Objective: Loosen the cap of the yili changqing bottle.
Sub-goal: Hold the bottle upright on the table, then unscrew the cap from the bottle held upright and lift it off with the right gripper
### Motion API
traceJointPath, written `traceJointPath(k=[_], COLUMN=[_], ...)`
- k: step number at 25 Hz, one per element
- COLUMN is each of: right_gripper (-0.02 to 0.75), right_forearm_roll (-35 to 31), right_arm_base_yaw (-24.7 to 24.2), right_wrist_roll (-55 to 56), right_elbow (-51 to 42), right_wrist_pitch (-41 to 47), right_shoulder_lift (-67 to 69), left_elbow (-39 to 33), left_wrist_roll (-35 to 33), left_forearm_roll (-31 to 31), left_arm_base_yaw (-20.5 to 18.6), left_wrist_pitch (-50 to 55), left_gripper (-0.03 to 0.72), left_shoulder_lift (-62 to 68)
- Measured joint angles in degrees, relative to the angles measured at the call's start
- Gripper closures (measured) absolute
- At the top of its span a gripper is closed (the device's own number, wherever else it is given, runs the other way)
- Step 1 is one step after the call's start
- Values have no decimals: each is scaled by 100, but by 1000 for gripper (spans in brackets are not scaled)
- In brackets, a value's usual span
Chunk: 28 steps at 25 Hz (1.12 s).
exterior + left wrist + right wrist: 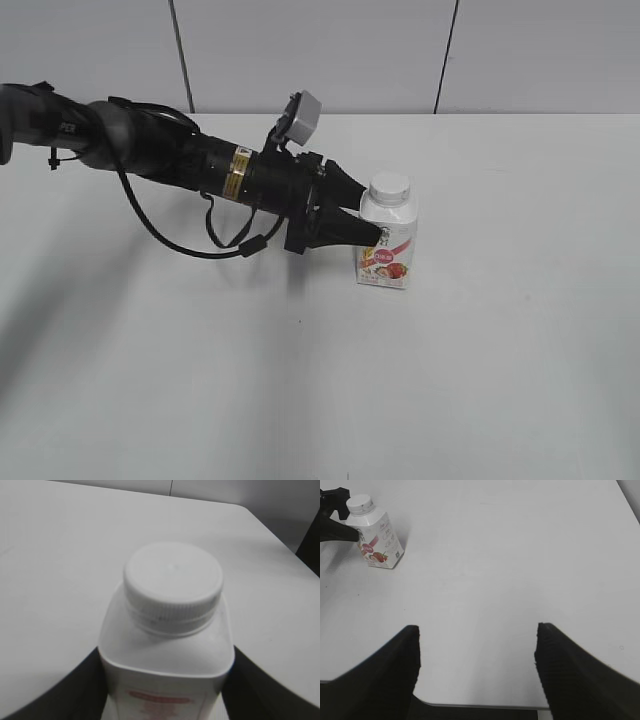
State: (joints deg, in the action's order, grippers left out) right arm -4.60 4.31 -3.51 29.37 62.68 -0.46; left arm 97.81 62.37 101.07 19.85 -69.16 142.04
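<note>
Left gripper (378,232) was clamped around the yili changqing bottle (388,250), cap (390,186) on. Right gripper (477,635) sat wide open, holding nothing.

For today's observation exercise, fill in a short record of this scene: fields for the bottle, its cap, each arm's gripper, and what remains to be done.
bottle: yili changqing bottle upright on the white table
cap: white cap on the neck, nothing touching it
left gripper: left gripper closed on the bottle's body, fingers on either side below the shoulders
right gripper: right gripper open, empty, well away from the bottle
remaining: cap not yet gripped or turned
</note>
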Motion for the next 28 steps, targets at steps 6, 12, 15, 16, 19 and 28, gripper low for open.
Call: traceJointPath(k=[6, 12, 15, 16, 19, 28], right_gripper=[171, 171, 171, 171, 171, 171], right_forearm_roll=[5, 5, 5, 5, 5, 5], right_arm_base_yaw=[0, 0, 0, 0, 0, 0], right_wrist_roll=[0, 0, 0, 0, 0, 0], right_elbow=[0, 0, 0, 0, 0, 0], right_wrist_pitch=[0, 0, 0, 0, 0, 0], right_shoulder_lift=[0, 0, 0, 0, 0, 0], left_elbow=[0, 0, 0, 0, 0, -14], left_wrist_roll=[-7, -12, -12, -12, -12, -16], left_forearm_roll=[181, 194, 194, 194, 199, 538], left_arm_base_yaw=[159, 165, 165, 165, 165, 176], left_wrist_pitch=[60, 57, 57, 57, 57, 59], left_gripper=[272, 272, 272, 272, 273, 273], left_shoulder_lift=[-53, -59, -59, -59, -59, -182])
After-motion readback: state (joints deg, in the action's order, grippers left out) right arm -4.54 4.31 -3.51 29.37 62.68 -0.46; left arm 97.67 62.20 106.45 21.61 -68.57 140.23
